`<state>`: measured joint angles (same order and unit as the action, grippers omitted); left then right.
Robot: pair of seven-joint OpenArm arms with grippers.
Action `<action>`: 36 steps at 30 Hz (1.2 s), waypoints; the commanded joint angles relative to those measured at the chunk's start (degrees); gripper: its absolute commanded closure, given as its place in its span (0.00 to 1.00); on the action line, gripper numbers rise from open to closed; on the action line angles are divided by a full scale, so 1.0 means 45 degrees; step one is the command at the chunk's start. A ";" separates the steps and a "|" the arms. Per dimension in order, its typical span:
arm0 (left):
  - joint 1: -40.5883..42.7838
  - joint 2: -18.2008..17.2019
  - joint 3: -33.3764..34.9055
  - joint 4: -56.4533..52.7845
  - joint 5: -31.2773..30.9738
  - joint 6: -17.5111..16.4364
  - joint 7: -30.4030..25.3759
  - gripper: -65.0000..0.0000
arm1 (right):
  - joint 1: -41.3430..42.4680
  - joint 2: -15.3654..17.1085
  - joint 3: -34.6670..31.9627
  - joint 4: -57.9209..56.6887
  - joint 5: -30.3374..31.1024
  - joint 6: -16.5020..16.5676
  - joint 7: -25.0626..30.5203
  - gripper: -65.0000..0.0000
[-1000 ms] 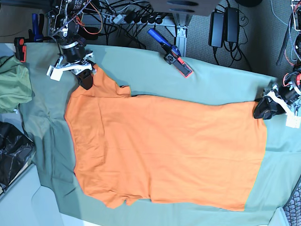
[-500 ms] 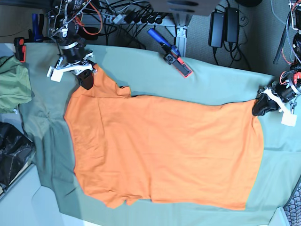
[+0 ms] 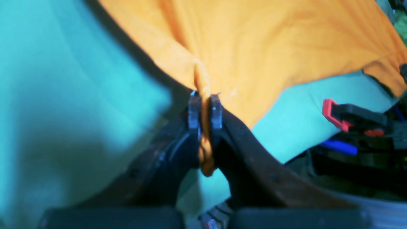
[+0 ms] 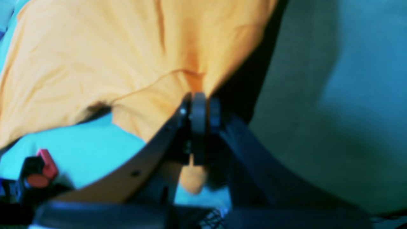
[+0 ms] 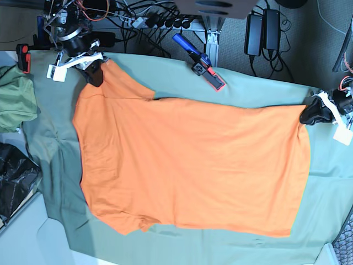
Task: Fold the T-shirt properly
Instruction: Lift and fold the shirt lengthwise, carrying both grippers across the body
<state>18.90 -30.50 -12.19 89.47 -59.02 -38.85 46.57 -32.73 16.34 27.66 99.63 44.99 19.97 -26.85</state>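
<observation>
On the grey-green table cloth (image 5: 248,94), a blue clamp (image 5: 198,61) grips the far edge; both the left gripper (image 3: 203,111) and right gripper (image 4: 198,111) are clamped on the orange T-shirt's (image 5: 193,165) far corners.

This is looking like a robotics lab or engineering workshop — not a home. A work table is wearing a grey-green table cloth (image 5: 259,94) that a red-and-black spring clamp (image 5: 212,77) with blue handles is pinning at the far edge, roughly midway between the two sets of jaws. Beyond that edge, bundles of loose cables (image 5: 146,30) and a power strip (image 5: 165,21) are sprawling over the carpeted floor (image 5: 309,49), and two black power bricks (image 5: 262,30) are lying there too, nearer the left arm's jaws. Bare wiring is trailing above the right arm's jaws — a test bench, plainly.
</observation>
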 commanded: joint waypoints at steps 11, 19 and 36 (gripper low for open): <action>0.0403 -0.0243 -0.0729 0.1642 -0.0690 -0.0255 -0.0408 1.00 | 0.0078 0.0670 0.0593 0.1049 0.0185 0.0005 0.0204 1.00; -0.0801 -0.0199 -0.0690 0.1243 0.0821 -0.0255 -0.1263 1.00 | 0.2380 0.0675 0.0583 0.0641 -0.0593 0.0078 0.0335 1.00; -0.6290 -0.0141 0.1894 -0.5158 0.2001 -0.0255 -0.2608 1.00 | 0.8102 0.1511 -0.1943 -0.4250 -0.1977 0.0092 0.1093 1.00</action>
<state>-7.97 -29.95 -3.20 65.41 -49.15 -39.46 36.34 2.63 22.04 18.50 79.46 35.73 20.05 -23.97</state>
